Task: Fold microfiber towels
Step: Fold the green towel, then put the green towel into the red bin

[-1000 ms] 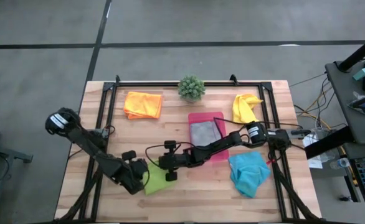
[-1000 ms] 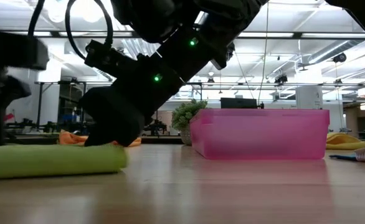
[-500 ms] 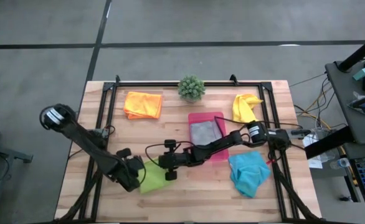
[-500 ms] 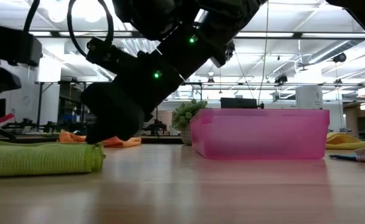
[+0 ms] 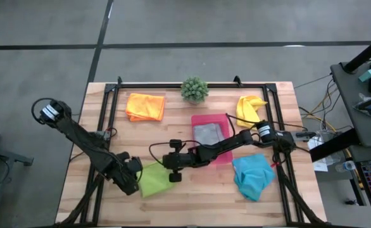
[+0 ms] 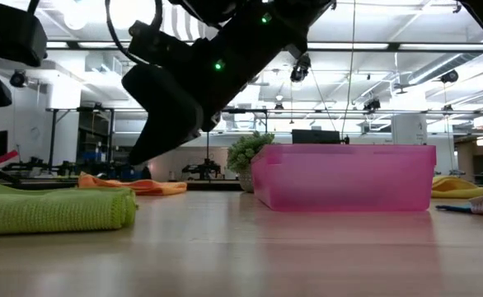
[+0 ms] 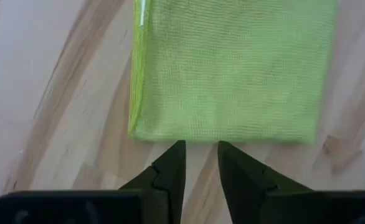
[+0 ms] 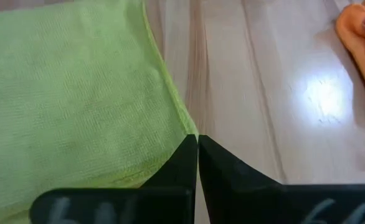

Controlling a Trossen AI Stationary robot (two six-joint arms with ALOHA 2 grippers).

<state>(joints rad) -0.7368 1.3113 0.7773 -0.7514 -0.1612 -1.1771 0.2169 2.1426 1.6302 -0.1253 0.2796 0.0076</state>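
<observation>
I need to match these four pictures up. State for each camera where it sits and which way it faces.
High: overhead, straight down on the table; both arms.
Low: at tabletop height, level past the pink tray; dark arm overhead.
Left wrist: over the lime green towel; left gripper.
Right wrist: same towel's edge; shut right gripper.
All four share that towel.

The pale wooden plank worktop [image 5: 192,196] shows a smooth, lightly sheened surface with long grain streaks and a soft glare patch. The folded lime green microfibre towel [image 7: 232,68] has a fine nubbly weave, matt, with a stitched hem along its edge. The rumpled orange cloth towel [image 5: 145,106], the crumpled yellow cloth towel [image 5: 249,110] and the turquoise blue cloth towel [image 5: 252,176] look equally soft and dull. The grey towel [image 5: 207,134] lies matt inside the translucent pink plastic tray [image 6: 344,177], whose walls look smooth and faintly glossy. The left hand [image 7: 200,160] has matt black plastic fingers [image 7: 170,171].
</observation>
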